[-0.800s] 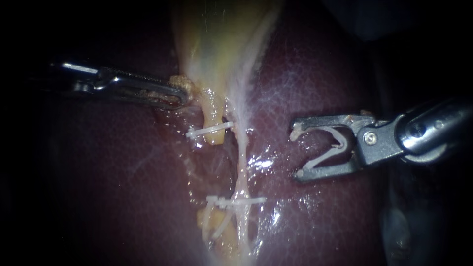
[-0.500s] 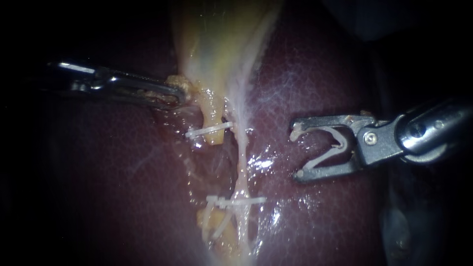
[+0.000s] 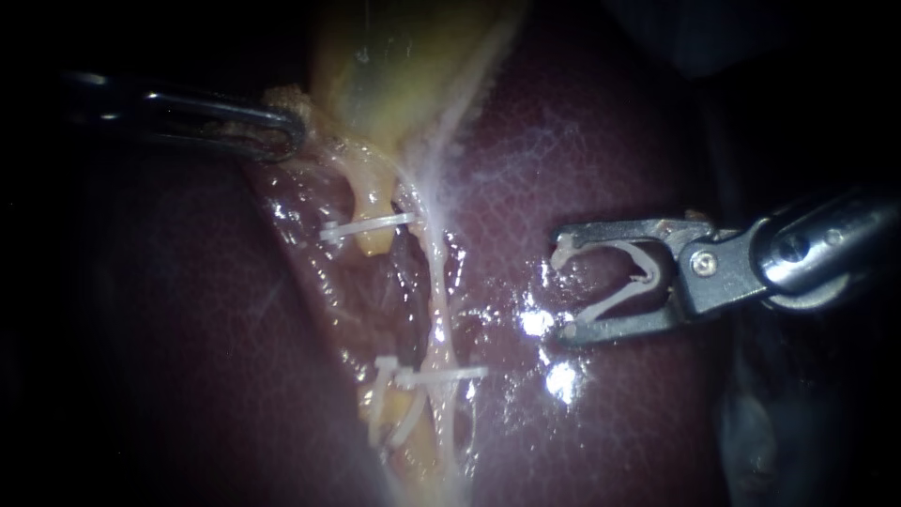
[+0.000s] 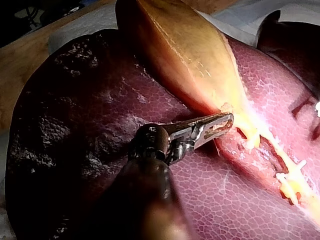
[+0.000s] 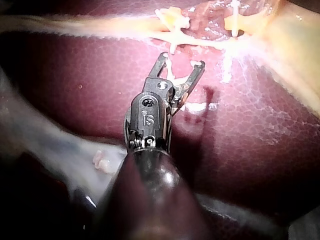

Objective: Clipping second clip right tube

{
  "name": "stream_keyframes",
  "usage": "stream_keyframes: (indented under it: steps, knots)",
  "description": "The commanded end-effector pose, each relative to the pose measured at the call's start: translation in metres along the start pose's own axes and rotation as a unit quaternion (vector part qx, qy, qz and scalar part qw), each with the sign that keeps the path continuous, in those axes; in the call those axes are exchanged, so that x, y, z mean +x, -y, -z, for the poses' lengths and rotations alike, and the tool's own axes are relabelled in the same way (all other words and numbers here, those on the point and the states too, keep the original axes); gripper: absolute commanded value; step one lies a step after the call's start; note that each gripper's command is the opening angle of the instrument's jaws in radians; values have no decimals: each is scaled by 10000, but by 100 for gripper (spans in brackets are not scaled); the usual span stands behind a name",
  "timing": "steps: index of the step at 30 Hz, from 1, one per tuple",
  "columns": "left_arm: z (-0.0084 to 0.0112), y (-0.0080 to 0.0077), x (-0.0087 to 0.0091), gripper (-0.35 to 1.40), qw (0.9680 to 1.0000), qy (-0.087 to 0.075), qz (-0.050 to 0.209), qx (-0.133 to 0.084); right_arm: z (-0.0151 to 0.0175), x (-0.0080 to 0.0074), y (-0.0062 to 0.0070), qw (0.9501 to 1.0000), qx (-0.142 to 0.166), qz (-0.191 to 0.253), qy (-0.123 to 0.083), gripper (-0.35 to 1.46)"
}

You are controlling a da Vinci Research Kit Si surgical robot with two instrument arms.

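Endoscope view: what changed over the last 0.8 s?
Left instrument, jaws shut on the edge of the gallbladder, pulled it up and left; the upper clip and lower clip shifted along, and a dark gap opened beside the right tube. Right instrument stayed put, jaws holding its loaded clip, short of the tube.

— The liver [image 3: 610, 141] looks wet and glossy, with a fine pebbled grain.
— The gallbladder [image 3: 394, 66], at the upper middle, is smoother, and it glistens too.
— The left instrument [image 3: 286, 131], upper left, is bright polished metal. The right instrument [image 3: 564, 291] has duller grey metal jaws and a shinier shaft.
— The loaded clip [image 3: 624, 282] between them and the tube clips [image 3: 366, 227] seem to be matt white plastic.
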Motion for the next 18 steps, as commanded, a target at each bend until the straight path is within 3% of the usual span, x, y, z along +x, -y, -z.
stream_keyframes:
  steps: [1, 3, 10, 13, 18]
  knots:
    - [-1, 0, 1, -35, 10000, -1, -5, -6, -1, 0, 1, 10000, 4, 3, 2, 48]
    - [-2, 0, 1, -35, 10000, 0, -6, -9, -4, -2, 1, 10000, -3, -21, 4, 49]
    - [-4, 0, 5, -35, 10000, 2, -15, -21, -33, -19, 8, 9963, 179, -835, -47, 48]
    - [-5, 0, 6, -35, 10000, 4, -20, -28, -46, -31, 9, 9923, 243, -1212, -67, 48]
    - [-5, 0, 7, -35, 10000, 4, -22, -30, -63, -51, 7, 9815, 408, -1862, -192, 48]
